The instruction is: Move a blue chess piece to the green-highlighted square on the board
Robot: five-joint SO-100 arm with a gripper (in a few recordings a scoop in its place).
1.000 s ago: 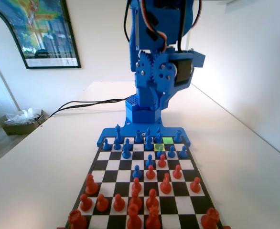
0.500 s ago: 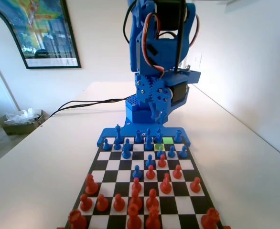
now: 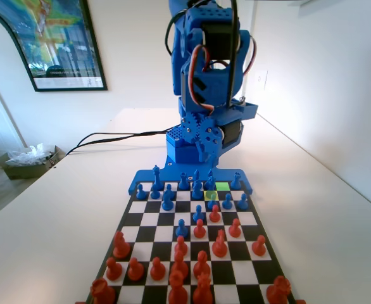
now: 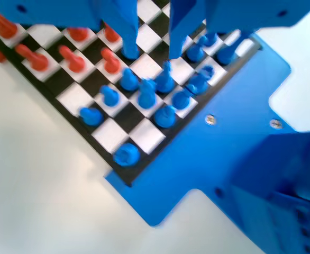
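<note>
The board (image 3: 149, 219) lies on the table, with blue pieces (image 3: 166, 201) at its far rows and orange-red pieces (image 3: 180, 266) near the camera. The green-highlighted square (image 3: 222, 186) is in the far row, right of centre, with a yellow-green square (image 3: 211, 195) diagonally in front of it. My gripper (image 3: 206, 151) hangs above the board's far edge. In the wrist view the gripper (image 4: 152, 53) is nearly shut, with nothing between its jaws, over the blue pieces (image 4: 146, 92) near the board's (image 4: 147, 135) corner. The green-highlighted square cannot be made out there.
The blue base (image 4: 197, 153) joins the board's far end. A black cable (image 3: 109, 136) runs across the table behind it. A box with crumpled plastic (image 3: 27, 161) sits on the floor at the left. A white wall borders the table on the right.
The arm has folded downward, bringing the gripper lower toward the board's far rows. No piece on the board has moved.
</note>
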